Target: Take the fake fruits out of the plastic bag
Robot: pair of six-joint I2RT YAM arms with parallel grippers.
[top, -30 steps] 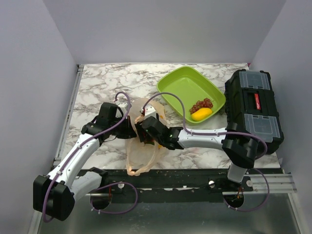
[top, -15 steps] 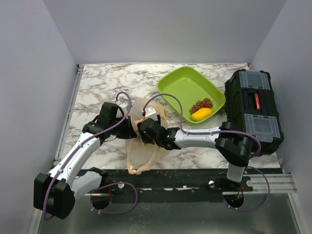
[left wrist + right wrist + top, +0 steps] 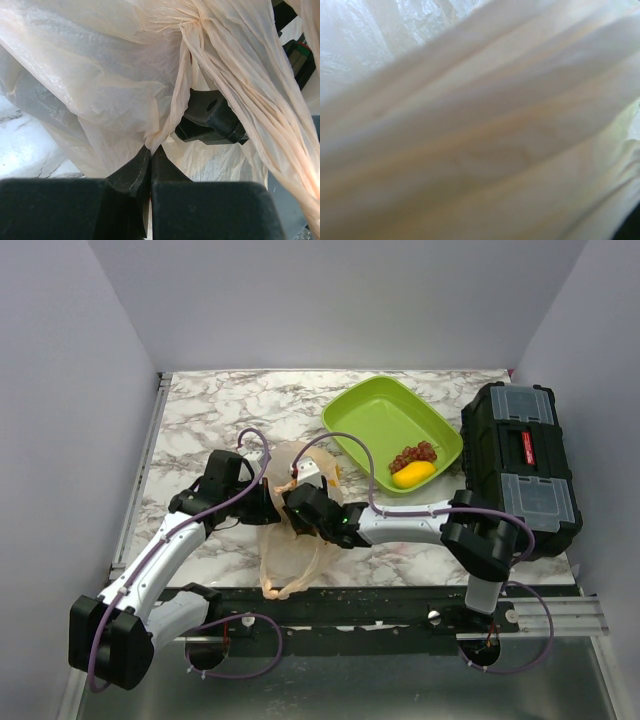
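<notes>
My left gripper (image 3: 150, 151) has its two black fingers pressed together, pinching a fold of the thin, crinkly, translucent peach-orange plastic bag (image 3: 125, 85). The film rises from that pinch and fans out in gathered pleats across the wrist view.

My right gripper (image 3: 297, 502) sits just beside the left one, nose against the same bag. Its own camera shows only blurred pale film right up against the lens. Its fingers are spread partway, most likely closed on something, but I cannot tell what.

Seen from above, the bag lies between my two wrists near the front of the white and grey marbled table (image 3: 200, 410). Its lower part and its loop handles trail to the table's near edge. I cannot make out what is inside it.

Further right, close beside the bag, stands the lime-green rectangular plastic tray (image 3: 350, 418). In its near right corner lie a bunch of dark red plastic grapes (image 3: 413, 454) and, touching it, a glossy yellow plastic fruit (image 3: 413, 475). Just right of the tray stands a black plastic toolbox with clear lid compartments (image 3: 520, 465).
</notes>
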